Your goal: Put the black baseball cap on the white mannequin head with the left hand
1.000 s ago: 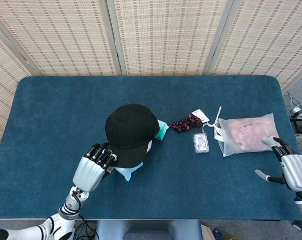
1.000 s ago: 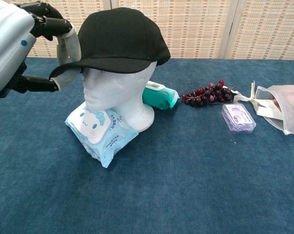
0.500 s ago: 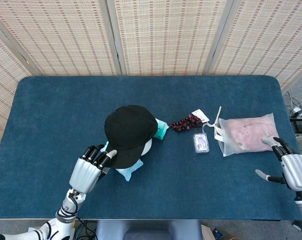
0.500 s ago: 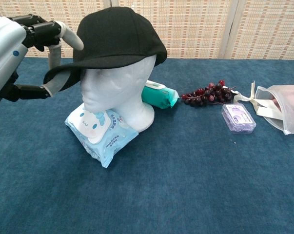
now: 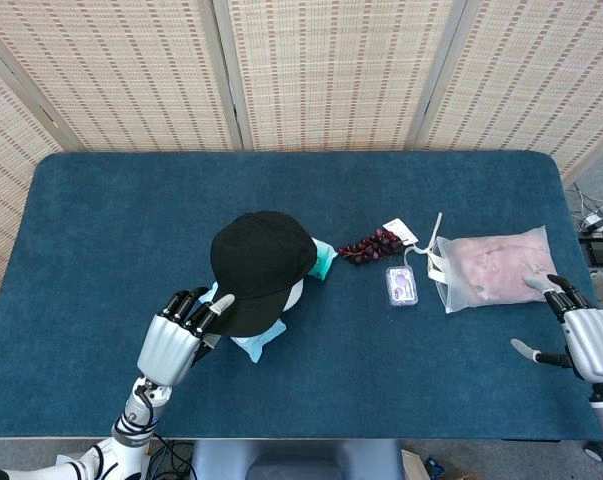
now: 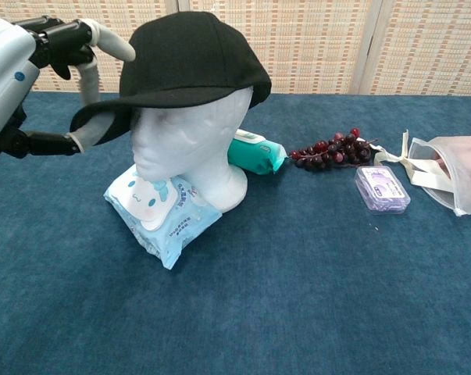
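The black baseball cap [image 6: 192, 55] sits on the white mannequin head [image 6: 192, 148], its brim pointing left. From above, the cap [image 5: 261, 270] hides nearly all of the head [image 5: 295, 293]. My left hand [image 6: 20, 78] is at the brim's tip, thumb under it and one finger down on its top, another finger raised clear. In the head view that left hand [image 5: 176, 335] lies just left of the cap, fingertips on the brim. My right hand [image 5: 586, 340] rests far right with fingers spread, holding nothing.
A pale blue wipes pack [image 6: 161, 207] lies under the head's base, with a teal pack [image 6: 255, 154] behind. Dark grapes [image 6: 333, 148], a small purple box [image 6: 382, 189] and a clear bag [image 5: 491, 268] lie to the right on the blue table [image 5: 111, 220].
The cap barely moved on the head, its brim dipping slightly. My left hand drew back a little toward the table's front edge and one finger lifted off the brim. The right hand stayed put.
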{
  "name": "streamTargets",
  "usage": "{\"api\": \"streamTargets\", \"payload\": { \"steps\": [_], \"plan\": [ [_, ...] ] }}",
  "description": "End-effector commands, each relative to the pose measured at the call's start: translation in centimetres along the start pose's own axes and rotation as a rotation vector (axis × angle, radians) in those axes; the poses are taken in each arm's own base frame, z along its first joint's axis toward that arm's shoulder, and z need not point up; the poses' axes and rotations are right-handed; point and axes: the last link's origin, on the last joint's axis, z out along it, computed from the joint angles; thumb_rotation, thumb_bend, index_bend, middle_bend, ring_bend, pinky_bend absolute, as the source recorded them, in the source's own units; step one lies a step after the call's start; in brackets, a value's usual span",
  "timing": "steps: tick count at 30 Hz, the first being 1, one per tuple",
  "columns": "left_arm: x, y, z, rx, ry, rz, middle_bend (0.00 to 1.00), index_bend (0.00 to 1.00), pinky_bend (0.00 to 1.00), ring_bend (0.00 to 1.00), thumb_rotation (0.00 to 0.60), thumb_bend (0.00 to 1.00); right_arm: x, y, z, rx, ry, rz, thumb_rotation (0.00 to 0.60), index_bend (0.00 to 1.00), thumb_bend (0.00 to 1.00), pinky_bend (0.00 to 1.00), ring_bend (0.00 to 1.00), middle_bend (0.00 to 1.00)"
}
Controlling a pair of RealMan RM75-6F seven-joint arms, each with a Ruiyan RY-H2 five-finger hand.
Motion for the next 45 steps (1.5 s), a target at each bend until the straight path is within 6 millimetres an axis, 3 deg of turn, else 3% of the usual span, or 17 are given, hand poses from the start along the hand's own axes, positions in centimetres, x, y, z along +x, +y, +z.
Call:
{"api": "streamTargets", "payload": {
  "steps": [1, 13, 24, 36, 45],
  "plan": [
    [0.0, 0.0, 0.0, 0.004, -0.006, -0.006, 0.49, 0.30, 0.43, 0.32, 0.600, 0.19, 0.0, 0.0, 0.0, -0.001, 0.002, 0.001, 0.600, 0.16, 0.00, 0.31, 0.12, 0.25],
    [0.1, 0.2, -0.2, 0.025, -0.045, -0.028, 0.40, 0.26, 0.43, 0.29, 0.600, 0.05, 0.1, 0.1, 0.0, -0.001, 0.003, 0.002, 0.600, 0.16, 0.00, 0.31, 0.12, 0.25],
    [1.1, -0.4, -1.3, 0.103, -0.127, 0.011, 0.23, 0.07, 0.38, 0.19, 0.600, 0.00, 0.0, 0.0, -0.1, 0.000, 0.004, 0.001, 0.600, 0.16, 0.00, 0.31, 0.12, 0.25],
    [2.6, -2.8, -3.4, 0.207, -0.169, 0.063, 0.21, 0.01, 0.37, 0.18, 0.600, 0.00, -0.1, -0.1, 0.0, 0.001, 0.001, -0.005, 0.600, 0.16, 0.00, 0.31, 0.12, 0.25],
    [3.0, -6.6, -5.7, 0.322, -0.243, 0.182, 0.19, 0.02, 0.37, 0.18, 0.600, 0.00, -0.2, -0.2, 0.0, -0.001, -0.002, -0.012, 0.600, 0.17, 0.00, 0.31, 0.12, 0.25]
  ]
}}
